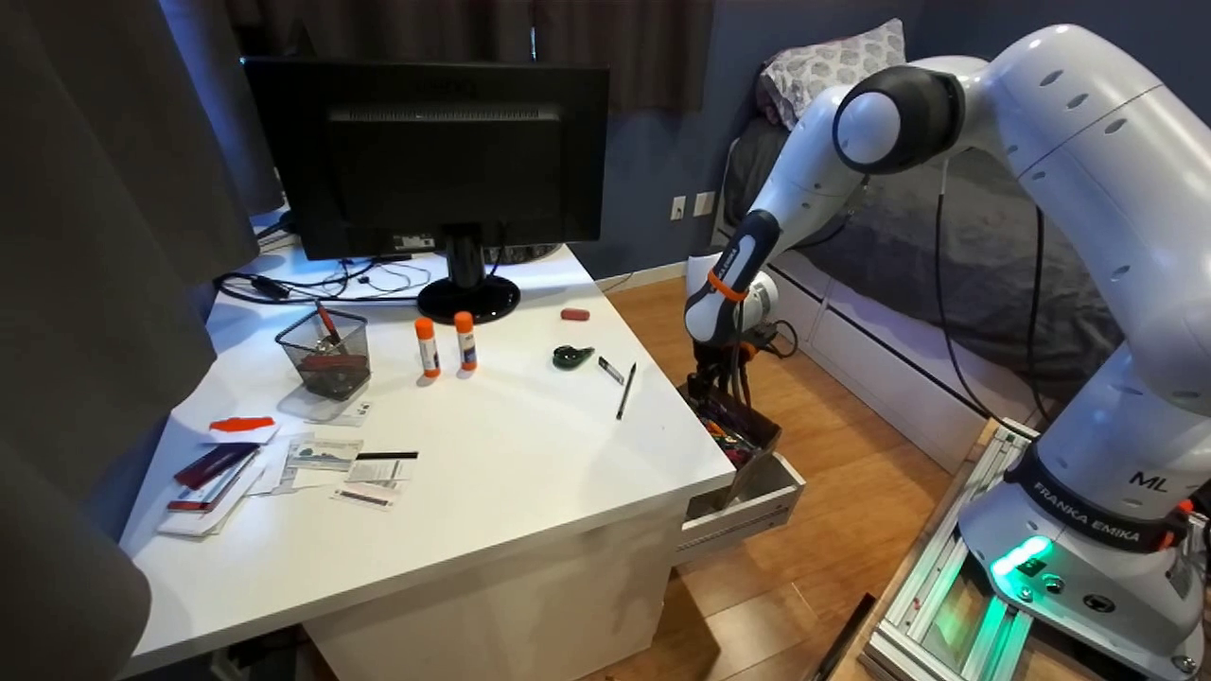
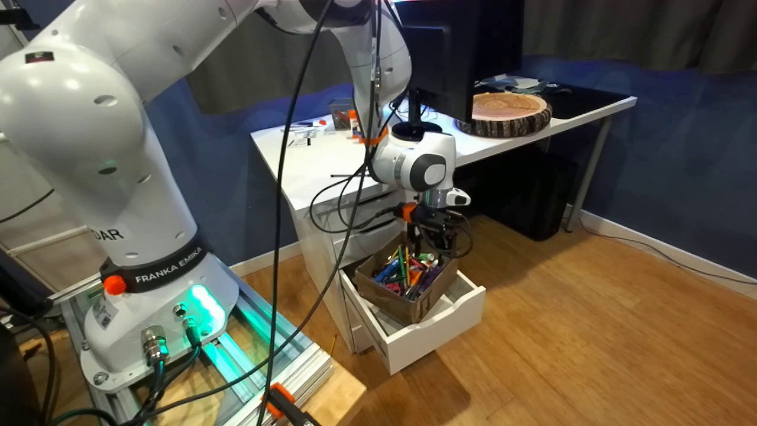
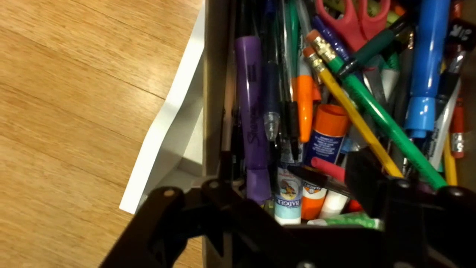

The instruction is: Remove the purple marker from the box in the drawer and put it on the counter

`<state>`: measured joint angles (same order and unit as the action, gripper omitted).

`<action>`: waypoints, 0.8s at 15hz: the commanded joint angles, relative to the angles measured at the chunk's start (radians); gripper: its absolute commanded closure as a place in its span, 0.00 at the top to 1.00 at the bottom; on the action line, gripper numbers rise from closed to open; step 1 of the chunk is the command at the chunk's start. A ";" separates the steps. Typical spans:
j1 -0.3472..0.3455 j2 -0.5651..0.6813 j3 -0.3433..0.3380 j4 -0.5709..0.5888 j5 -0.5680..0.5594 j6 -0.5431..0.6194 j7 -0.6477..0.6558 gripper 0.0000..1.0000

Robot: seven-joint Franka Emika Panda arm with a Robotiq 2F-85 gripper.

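The purple marker [image 3: 253,111] lies along the box's side wall, among pens, in the wrist view. A purple stick [image 2: 432,276] shows in the box in an exterior view. The brown box [image 2: 387,300] stands tilted in the pulled-out white drawer [image 2: 437,340], which also shows in an exterior view [image 1: 743,532]. My gripper [image 3: 293,171] is open and points down at the box's contents; it also shows in an exterior view [image 2: 427,239]. The marker's lower end is between the fingers, close to the left one in the wrist view. Contact cannot be told. The white counter [image 1: 530,463] is above the drawer.
The counter bears a monitor [image 1: 426,161], two glue sticks [image 1: 465,340], a mesh cup [image 1: 326,355], a black pen [image 1: 626,391] and papers [image 1: 322,454]. Pencils [image 3: 372,108], a blue marker [image 3: 427,67] and scissors [image 3: 353,22] crowd the box. Cables hang by the arm.
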<state>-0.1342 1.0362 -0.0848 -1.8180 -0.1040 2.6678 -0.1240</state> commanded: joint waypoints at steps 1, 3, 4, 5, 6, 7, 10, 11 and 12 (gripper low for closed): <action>0.042 0.068 -0.037 0.066 -0.010 0.025 0.045 0.68; 0.054 0.089 -0.048 0.086 -0.010 0.028 0.057 0.66; 0.060 0.098 -0.054 0.096 -0.011 0.026 0.063 0.60; 0.071 0.108 -0.065 0.104 -0.014 0.027 0.073 0.62; 0.077 0.115 -0.070 0.112 -0.014 0.023 0.079 0.59; 0.085 0.123 -0.079 0.120 -0.016 0.022 0.087 0.61; 0.103 0.144 -0.096 0.141 -0.020 0.014 0.100 0.52; 0.107 0.148 -0.099 0.145 -0.020 0.012 0.103 0.51; 0.110 0.151 -0.100 0.149 -0.020 0.009 0.104 0.40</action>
<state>-0.0457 1.1528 -0.1650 -1.7097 -0.1063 2.6806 -0.0549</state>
